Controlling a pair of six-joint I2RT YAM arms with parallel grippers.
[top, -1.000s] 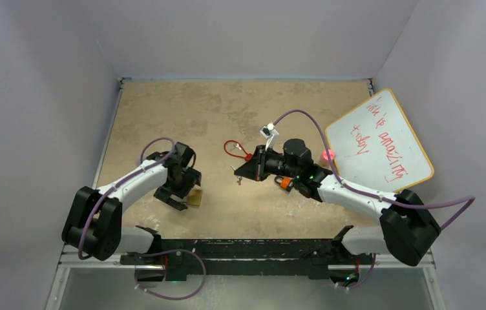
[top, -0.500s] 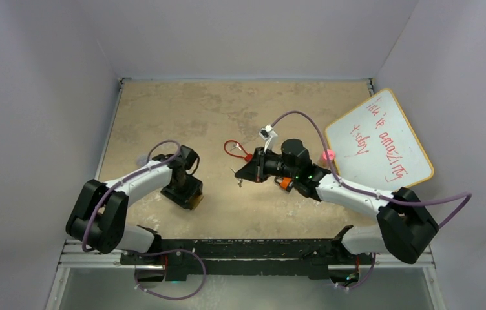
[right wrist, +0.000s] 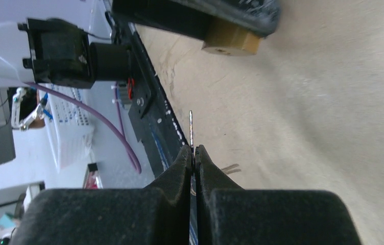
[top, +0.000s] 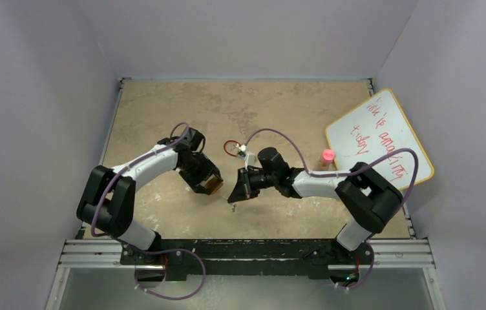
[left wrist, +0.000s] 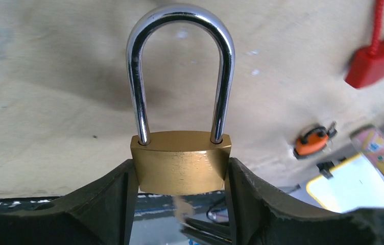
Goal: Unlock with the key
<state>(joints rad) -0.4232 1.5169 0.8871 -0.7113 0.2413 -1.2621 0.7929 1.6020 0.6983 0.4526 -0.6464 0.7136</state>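
Note:
A brass padlock (left wrist: 181,162) with a steel shackle (left wrist: 181,12) is pinched by its sides in my left gripper (left wrist: 181,171), both shackle legs seated in the body. In the top view the left gripper (top: 207,181) holds the padlock (top: 214,186) off the table near the centre. My right gripper (right wrist: 194,151) is shut on a thin key (right wrist: 191,127), its blade sticking out past the fingertips. From the right wrist the padlock's underside (right wrist: 230,44) shows ahead and to the right of the blade, apart from it. The right gripper (top: 235,192) sits just right of the padlock.
A red plastic tag (top: 232,147) with a loop lies behind the grippers, also in the left wrist view as the red tag (left wrist: 373,64). A whiteboard (top: 378,139) leans at the right wall, a pink-capped item (top: 326,155) beside it. Walls enclose the table.
My left gripper closed on the padlock, lifted it and carried it right toward the centre. The right arm came down with the key, ending close beside the padlock.

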